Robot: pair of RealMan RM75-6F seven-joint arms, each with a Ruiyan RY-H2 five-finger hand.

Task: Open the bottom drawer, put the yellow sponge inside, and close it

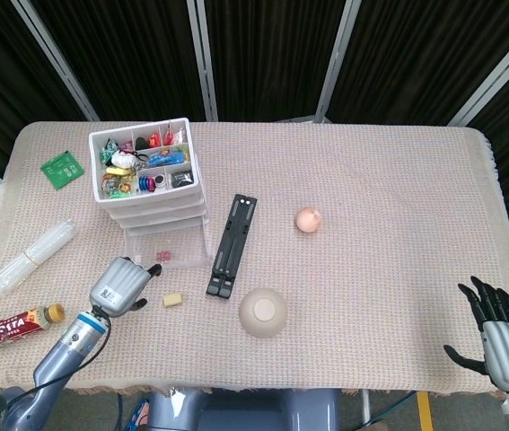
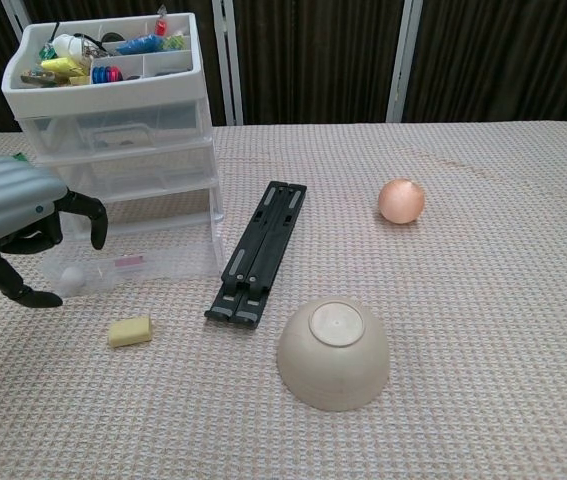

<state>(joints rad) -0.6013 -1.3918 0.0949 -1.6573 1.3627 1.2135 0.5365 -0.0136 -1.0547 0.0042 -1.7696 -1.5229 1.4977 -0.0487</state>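
Observation:
The small yellow sponge (image 1: 173, 299) (image 2: 129, 331) lies on the cloth just in front of the white drawer unit (image 1: 151, 193) (image 2: 113, 130). The clear bottom drawer (image 1: 168, 251) (image 2: 143, 256) stands pulled out, with small pink and white bits inside. My left hand (image 1: 121, 285) (image 2: 25, 225) hovers left of the sponge and in front of the drawer's left corner, fingers curved and apart, holding nothing. My right hand (image 1: 500, 334) hovers open at the table's front right edge, far from everything.
A black folded stand (image 1: 232, 244) (image 2: 260, 250) lies right of the drawer. An upturned beige bowl (image 1: 263, 312) (image 2: 333, 352) and a peach ball (image 1: 308, 219) (image 2: 401, 200) sit mid-table. A coffee bottle (image 1: 19, 326), a clear bottle (image 1: 31, 256) and a green packet (image 1: 61, 168) lie at left.

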